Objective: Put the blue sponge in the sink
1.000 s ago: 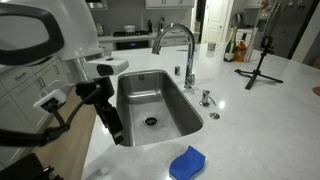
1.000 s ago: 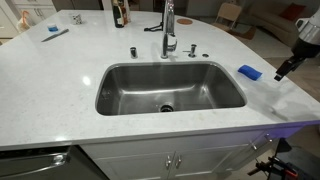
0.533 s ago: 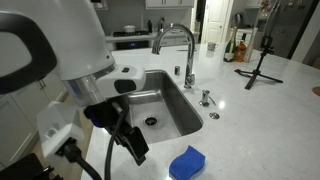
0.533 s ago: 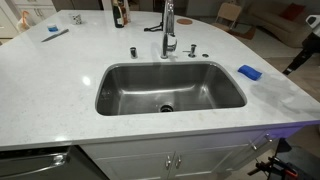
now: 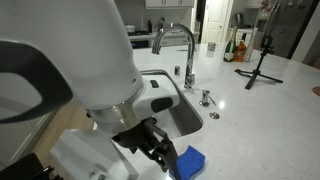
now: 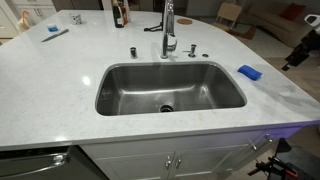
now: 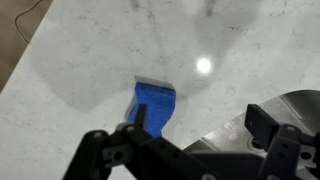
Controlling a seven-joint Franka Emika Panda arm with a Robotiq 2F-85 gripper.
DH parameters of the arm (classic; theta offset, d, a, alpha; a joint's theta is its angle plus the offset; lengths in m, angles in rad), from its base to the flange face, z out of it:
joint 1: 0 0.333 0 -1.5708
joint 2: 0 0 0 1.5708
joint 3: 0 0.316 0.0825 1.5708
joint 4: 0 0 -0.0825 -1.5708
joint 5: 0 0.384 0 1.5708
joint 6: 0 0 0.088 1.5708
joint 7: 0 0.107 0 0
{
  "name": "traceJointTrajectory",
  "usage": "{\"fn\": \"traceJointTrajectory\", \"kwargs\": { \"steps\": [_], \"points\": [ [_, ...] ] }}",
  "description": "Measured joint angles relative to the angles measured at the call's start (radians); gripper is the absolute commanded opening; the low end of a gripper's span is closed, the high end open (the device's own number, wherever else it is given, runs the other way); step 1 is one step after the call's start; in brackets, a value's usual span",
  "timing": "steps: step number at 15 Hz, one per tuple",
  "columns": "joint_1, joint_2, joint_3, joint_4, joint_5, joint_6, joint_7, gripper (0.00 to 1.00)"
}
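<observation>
Your tool [image 7: 200, 112] is hanging over the worktop [image 6: 60, 70] with its jaws spread wide, gripping nothing; in the wrist view one jaw is overlapping the blue sponge [image 7: 153, 105]. That sponge is lying flat on the white marbled surface, outside the basin, near the rim of the stainless steel sink [image 6: 115, 90] and well apart from the arched faucet [image 6: 168, 30].

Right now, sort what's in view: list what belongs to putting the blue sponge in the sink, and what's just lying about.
For the job: blue sponge, on the counter beside the basin; sink; gripper, open, near the sponge.
Lying about: black tripod; bottles; a knife at a far counter corner.
</observation>
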Motion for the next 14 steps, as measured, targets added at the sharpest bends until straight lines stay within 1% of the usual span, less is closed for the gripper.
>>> {"fn": "traceJointTrajectory", "kwargs": {
  "steps": [3,6,9,14],
  "points": [
    [0.0,0.085,0.0,0.061,0.108,0.0,-0.115,1.0],
    [-0.005,0.168,0.022,0.123,0.17,0.001,-0.159,1.0],
    [-0.027,0.238,0.056,0.174,0.18,0.01,-0.159,1.0],
    [-0.09,0.349,0.106,0.239,0.182,0.029,-0.159,1.0]
  ]
}}
